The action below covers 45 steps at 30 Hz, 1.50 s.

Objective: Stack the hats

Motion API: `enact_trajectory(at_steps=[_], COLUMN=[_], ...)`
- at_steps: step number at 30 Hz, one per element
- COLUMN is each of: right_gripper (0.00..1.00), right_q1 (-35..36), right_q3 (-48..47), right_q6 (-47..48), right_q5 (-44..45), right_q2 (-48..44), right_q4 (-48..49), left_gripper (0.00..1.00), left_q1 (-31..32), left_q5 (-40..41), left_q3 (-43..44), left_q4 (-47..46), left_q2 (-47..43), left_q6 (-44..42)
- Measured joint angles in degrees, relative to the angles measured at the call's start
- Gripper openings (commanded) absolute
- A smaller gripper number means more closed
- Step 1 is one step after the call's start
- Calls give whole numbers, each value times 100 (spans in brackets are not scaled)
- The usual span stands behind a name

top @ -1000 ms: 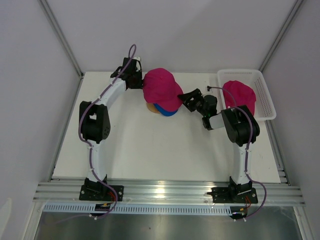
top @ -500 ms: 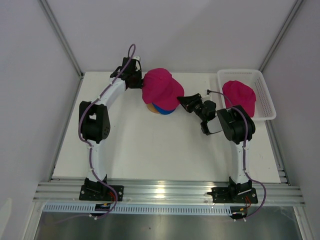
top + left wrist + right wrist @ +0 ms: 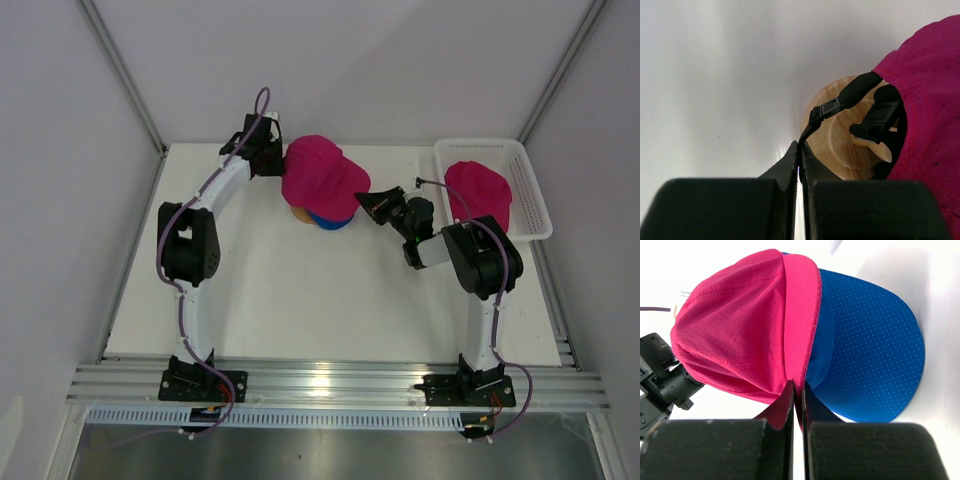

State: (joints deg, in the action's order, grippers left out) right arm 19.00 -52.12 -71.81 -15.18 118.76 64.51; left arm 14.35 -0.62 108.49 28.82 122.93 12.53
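Pale grey walls close in the cell on three sides, and a white table fills the floor of it, with a ribbed metal rail along its near edge where the two arms are bolted.

At the far right sits a white mesh basket, and a second pink hat lies inside it, well apart from the others.

Toward the far middle, a pink hat is draped over a blue hat, whose brim pokes out beneath it on the near side. Both sit on a wooden stand, only partly visible under them.

I would call the job about two thirds done: two hats are stacked and the one in the basket is untouched.

The left gripper is clenched on the black strap at the back of the upper pink hat. The right gripper is pinched tight at the edge of that hat's brim, from the opposite side. To my eye they are settling it squarely before anyone goes for the last hat.
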Motion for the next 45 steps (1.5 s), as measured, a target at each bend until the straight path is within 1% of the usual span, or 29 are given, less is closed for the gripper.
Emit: enact_trajectory(at_steps=[4,5,7,8,13,16,17,19,21,23,25,27,28,30,31,33,34,35,36,37,38,40,42,45], right_gripper=[0,6,12,18,25,39,46,52,60,65,66,67,67,68,68,70,72,73,74,74,75,76,78,79], right_q1=[79,90,111,120,164,245,280,358,411,437,466,470,463,422,393,271,186,85,-26,-146,-273,-579,-914,-1602], right_q3=[79,79,79,74,-107,-487,-645,-855,-872,-940,-1008,-1029,-1029,-1029,-1029,-1073,-1169,-1338,-1585,-1880,-2186,-2771,-3156,-3445], right_q6=[26,26,52,90,466,890,1082,1401,1644,1816,2061,2288,2413,2664,2833,3049,3198,3344,3526,3698,3862,4153,4365,4627], right_q5=[129,142,179,197,317,487,577,728,841,931,1099,1261,1349,1473,1499,1488,1484,1478,1447,1416,1364,1274,1228,1353], right_q2=[-129,-129,-129,-129,-133,-142,-133,-103,-98,-140,-238,-369,-457,-660,-815,-1080,-1259,-1429,-1587,-1733,-1882,-2190,-2474,-2870], right_q4=[-372,-444,-584,-662,-1353,-2085,-2452,-3112,-3580,-3764,-4044,-4352,-4527,-4979,-5257,-5672,-5952,-6214,-6526,-6771,-6959,-7281,-7438,-7661], left_gripper=[2,2,2,3,3,4,4,5,6,8,9,16,21,27,34,42,58,69,79,83,88,92,100,100], left_q1=[-7,-9,-13,-13,-20,-17,-17,-17,-17,-17,-17,-17,-17,-17,-17,-17,-20,-26,-31,-48,-87,-160,-258,-442], left_q5=[15,52,107,138,186,184,184,181,181,181,181,181,181,181,184,184,184,181,184,190,190,118,-52,-282], left_q3=[133,188,299,361,662,896,929,938,938,938,940,942,942,942,944,944,946,946,946,946,946,946,946,953], left_q4=[68,87,125,146,208,236,240,260,269,284,299,315,328,358,372,409,431,452,485,522,566,623,645,645], left_q2=[0,0,2,7,42,136,157,170,181,186,186,186,186,186,186,186,184,179,168,144,103,-24,-249,-691], left_q6=[-9,-13,-48,-66,-157,-205,-212,-214,-216,-223,-243,-262,-262,-291,-308,-345,-365,-411,-415,-413,-387,-352,-310,-227])
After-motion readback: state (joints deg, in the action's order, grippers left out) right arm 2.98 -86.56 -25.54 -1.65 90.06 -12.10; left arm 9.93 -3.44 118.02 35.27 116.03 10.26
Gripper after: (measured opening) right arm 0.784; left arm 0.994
